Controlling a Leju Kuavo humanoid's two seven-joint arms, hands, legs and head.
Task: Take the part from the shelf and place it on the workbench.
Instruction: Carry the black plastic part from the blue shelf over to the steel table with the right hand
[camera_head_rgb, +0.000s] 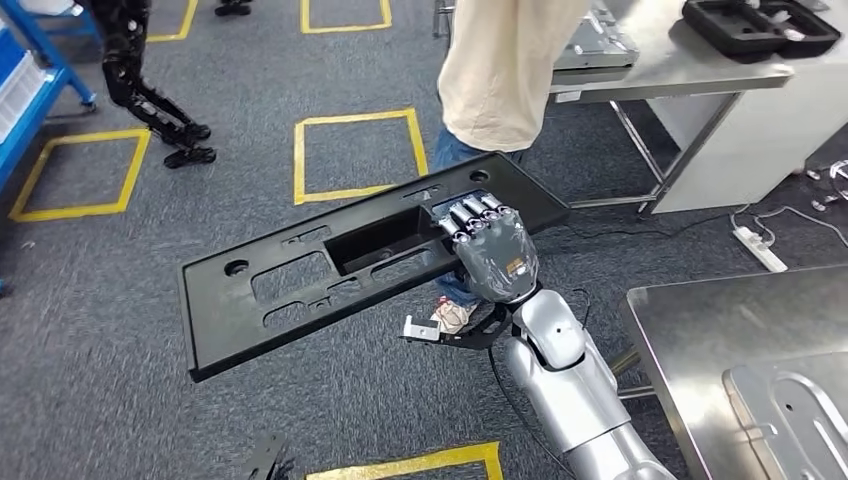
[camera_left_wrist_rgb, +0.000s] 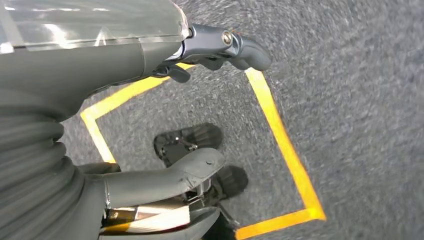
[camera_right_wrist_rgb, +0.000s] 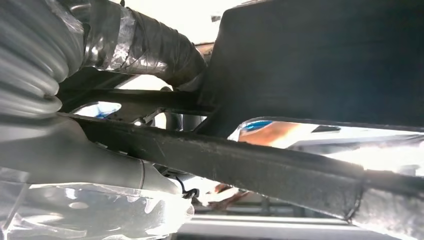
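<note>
**Robot carries a long black panel over the floor, workbench at lower right**

Head view, largest thing first: grey carpet (camera_head_rgb: 100, 330) marked with yellow tape squares (camera_head_rgb: 360, 155). A person (camera_head_rgb: 505, 75) stands at upper centre beside a steel table (camera_head_rgb: 680, 70). The workbench (camera_head_rgb: 700, 330) — bare steel — enters at lower right.

Across the centre, tilted down toward the lower left, lies the part (camera_head_rgb: 300, 290): a long flat black panel with cut-out slots. It looks stiff and probably light, but it is long and held near one end, so it would likely lever and swing.

The right hand (camera_head_rgb: 490, 250) grips it near its upper-right end, fingers curled over the lower edge at a central opening — most of the panel juts out to the left of the hand.

In the left wrist view, the left hand (camera_left_wrist_rgb: 150, 115) hangs over the carpet, fingers loosely apart, holding nothing.
</note>
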